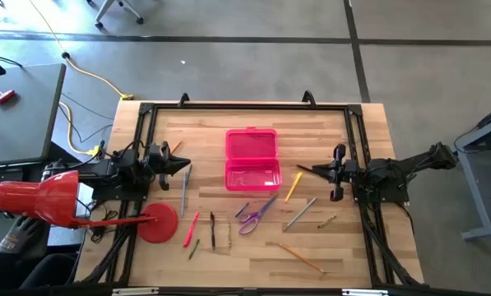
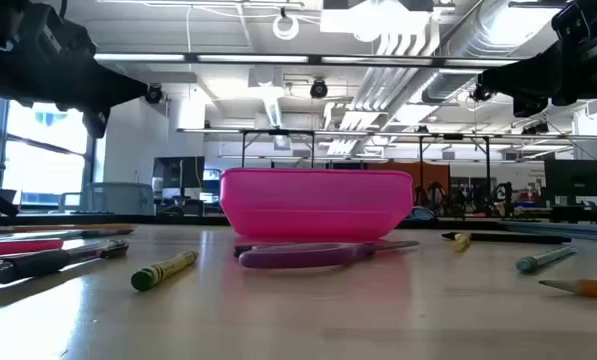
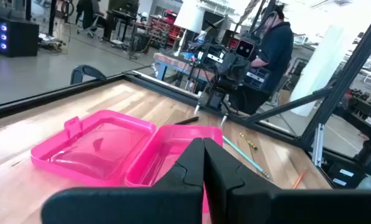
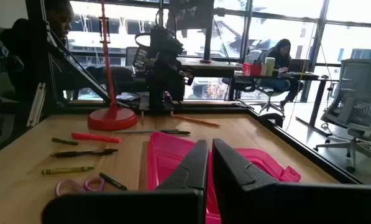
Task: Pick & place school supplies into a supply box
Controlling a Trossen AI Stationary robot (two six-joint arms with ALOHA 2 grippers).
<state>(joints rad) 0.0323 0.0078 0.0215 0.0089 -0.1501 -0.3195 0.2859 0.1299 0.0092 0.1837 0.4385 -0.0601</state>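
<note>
The pink supply box (image 1: 252, 159) lies open on the table's middle, both halves flat; it also shows in the low view (image 2: 316, 203). Near it lie purple scissors (image 1: 256, 215), a yellow pencil (image 1: 293, 187), a grey pen (image 1: 300, 213), an orange pencil (image 1: 301, 257), a red pen (image 1: 191, 228), a black pen (image 1: 213, 230) and a grey pencil (image 1: 185, 187). My left gripper (image 1: 187, 166) is shut and empty, above the table left of the box. My right gripper (image 1: 298, 169) is shut and empty, right of the box.
A red round disc (image 1: 159, 223) with a red lamp-like body (image 1: 35, 200) stands at the near left. A black frame (image 1: 245, 107) runs along the table's edges. A person's gloved hand (image 1: 19, 234) shows off the table's left. A green crayon (image 2: 164, 270) lies near the front.
</note>
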